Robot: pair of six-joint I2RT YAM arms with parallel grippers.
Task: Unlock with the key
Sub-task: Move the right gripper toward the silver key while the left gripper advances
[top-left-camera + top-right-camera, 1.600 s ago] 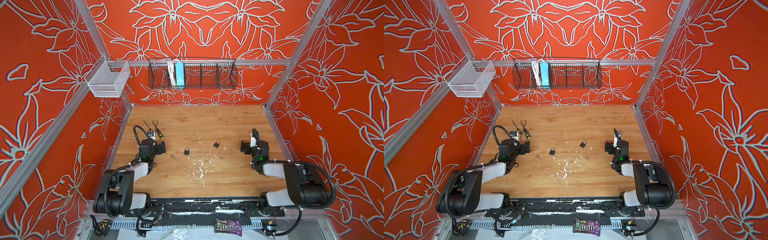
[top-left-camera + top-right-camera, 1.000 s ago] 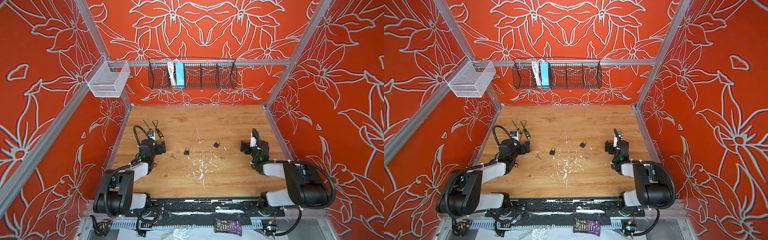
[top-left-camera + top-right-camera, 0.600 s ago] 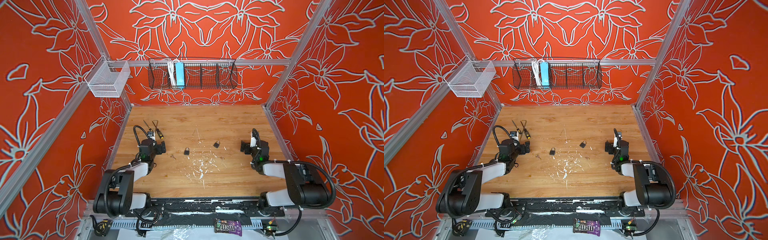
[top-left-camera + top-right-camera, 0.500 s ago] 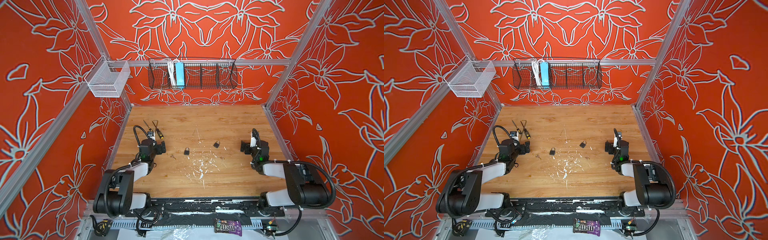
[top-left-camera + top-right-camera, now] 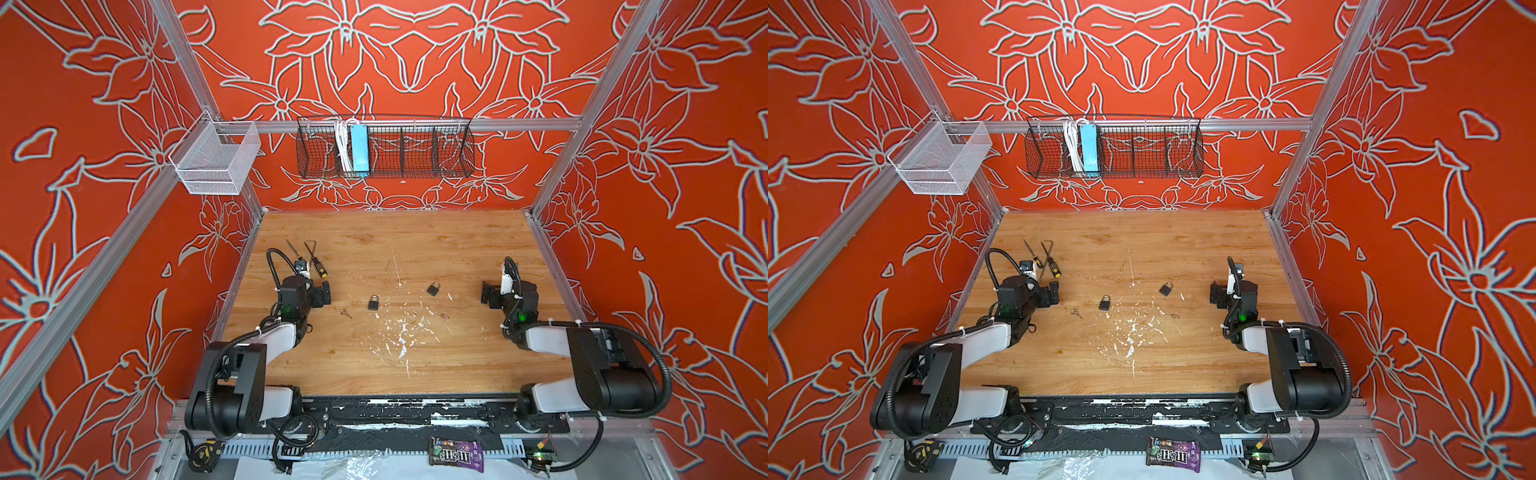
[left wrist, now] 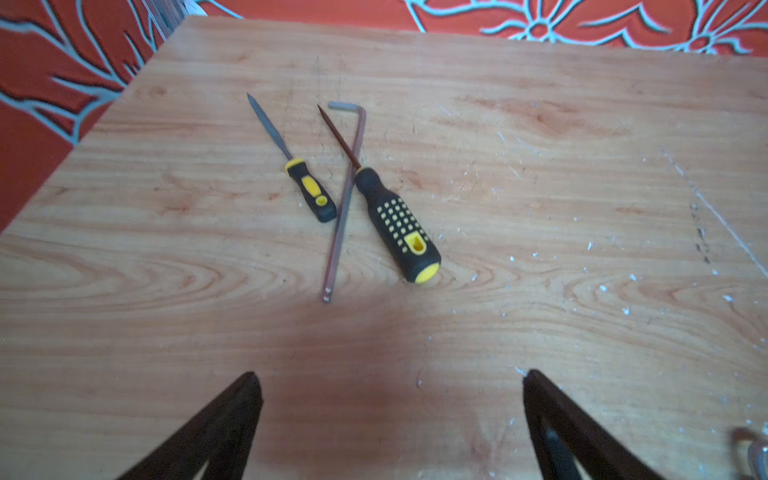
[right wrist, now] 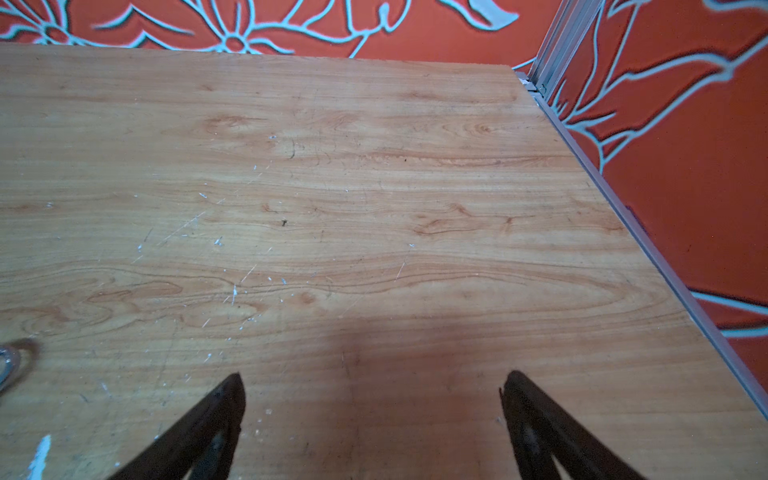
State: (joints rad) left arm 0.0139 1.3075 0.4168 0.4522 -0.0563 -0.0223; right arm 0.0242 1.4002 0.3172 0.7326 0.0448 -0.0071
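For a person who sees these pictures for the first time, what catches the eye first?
The red walls with pale flower outlines dominate both top views. On the wooden table, two small padlocks lie apart near the middle, and two yellow-and-black hand tools lie by the left arm.

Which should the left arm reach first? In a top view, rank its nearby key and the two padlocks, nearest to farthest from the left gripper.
1. Left key, just right of the left gripper.
2. Left padlock, further toward the middle.
3. Right padlock, past the middle, on the right side.
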